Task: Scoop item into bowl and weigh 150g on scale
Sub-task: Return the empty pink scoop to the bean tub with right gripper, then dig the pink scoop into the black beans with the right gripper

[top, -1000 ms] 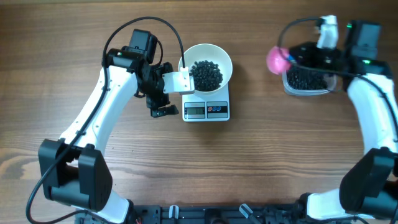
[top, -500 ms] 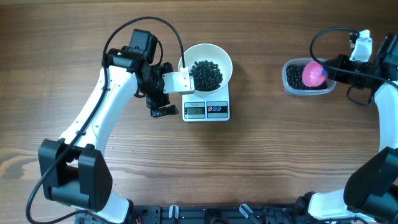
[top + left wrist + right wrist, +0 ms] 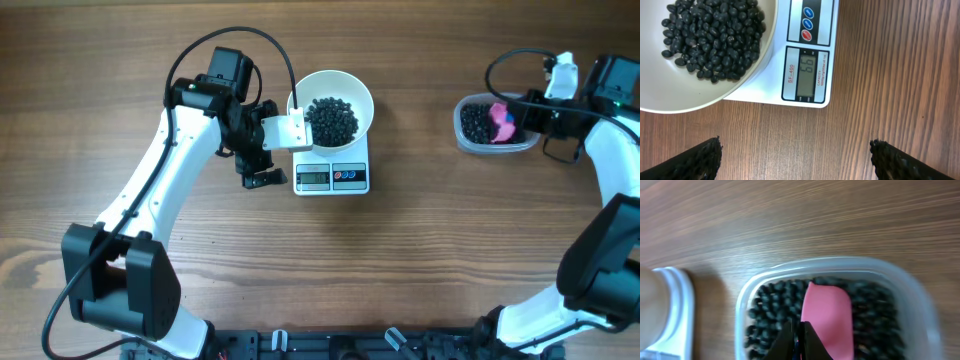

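Wooden table (image 3: 420,250), brown grain, both arms reaching in from the near edge. White bowl (image 3: 330,78) sits on the scale (image 3: 332,177), on its back part, with the front panel left uncovered. Black beans (image 3: 331,118) form a dark heap in the middle of the bowl, with bare white wall around them. In the left wrist view the scale's display (image 3: 807,70) reads 66, with three round buttons above it.

Left gripper (image 3: 797,162) is beside the scale's left side, near but not touching. Its jaws are spread wide and nothing is between them, only bare wood.

Clear tub (image 3: 470,140) sits well apart to the right and holds more beans. Right gripper (image 3: 797,340) is over the tub with its jaws pinched together on the rear end of the pink scoop (image 3: 827,315). The scoop's pink head lies down in the tub among the beans. Cannot tell whether the scoop has any beans in it.
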Motion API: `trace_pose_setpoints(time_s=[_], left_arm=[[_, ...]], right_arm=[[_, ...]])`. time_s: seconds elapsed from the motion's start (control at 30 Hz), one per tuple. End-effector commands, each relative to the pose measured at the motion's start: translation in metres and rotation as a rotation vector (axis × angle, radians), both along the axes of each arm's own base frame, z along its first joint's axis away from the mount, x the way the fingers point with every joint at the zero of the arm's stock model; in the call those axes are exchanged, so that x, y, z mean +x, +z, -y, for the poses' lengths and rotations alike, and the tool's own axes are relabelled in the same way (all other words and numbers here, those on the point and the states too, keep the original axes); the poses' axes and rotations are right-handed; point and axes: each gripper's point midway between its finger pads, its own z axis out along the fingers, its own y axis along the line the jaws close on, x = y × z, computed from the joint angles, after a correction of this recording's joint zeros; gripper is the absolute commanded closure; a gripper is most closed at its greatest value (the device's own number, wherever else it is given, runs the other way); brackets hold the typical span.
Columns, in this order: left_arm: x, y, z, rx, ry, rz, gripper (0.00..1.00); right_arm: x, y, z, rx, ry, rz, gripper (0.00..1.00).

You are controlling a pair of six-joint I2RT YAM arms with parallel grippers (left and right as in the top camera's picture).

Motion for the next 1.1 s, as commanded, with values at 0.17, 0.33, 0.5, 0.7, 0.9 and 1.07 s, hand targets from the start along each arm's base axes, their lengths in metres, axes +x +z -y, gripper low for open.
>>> trace_pose_setpoints(time_s=[0.17, 0.33, 0.5, 0.7, 0.9, 1.07], left_arm=[[0.0, 0.005, 0.0, -0.013, -0.01, 0.016, 0.0], [0.0, 0.005, 0.0, -0.013, -0.01, 0.016, 0.0], [0.0, 0.005, 0.0, -0.013, -0.01, 0.016, 0.0], [0.0, 0.005, 0.0, -0.013, -0.01, 0.016, 0.0], [0.0, 0.005, 0.0, -0.013, -0.01, 0.016, 0.0], [0.0, 0.005, 0.0, -0.013, -0.01, 0.016, 0.0]], right_arm=[[0.012, -0.032, -0.014, 0.117, -0.115, -0.084, 0.96], [0.004, -0.037, -0.014, 0.129, -0.148, -0.137, 0.96], [-0.024, -0.048, -0.023, 0.155, -0.141, -0.265, 0.96], [-0.009, -0.045, -0.011, 0.1, -0.162, -0.198, 0.96], [0.013, -0.037, 0.004, 0.102, -0.267, -0.126, 0.96], [0.001, -0.038, -0.013, 0.181, -0.225, -0.18, 0.96]])
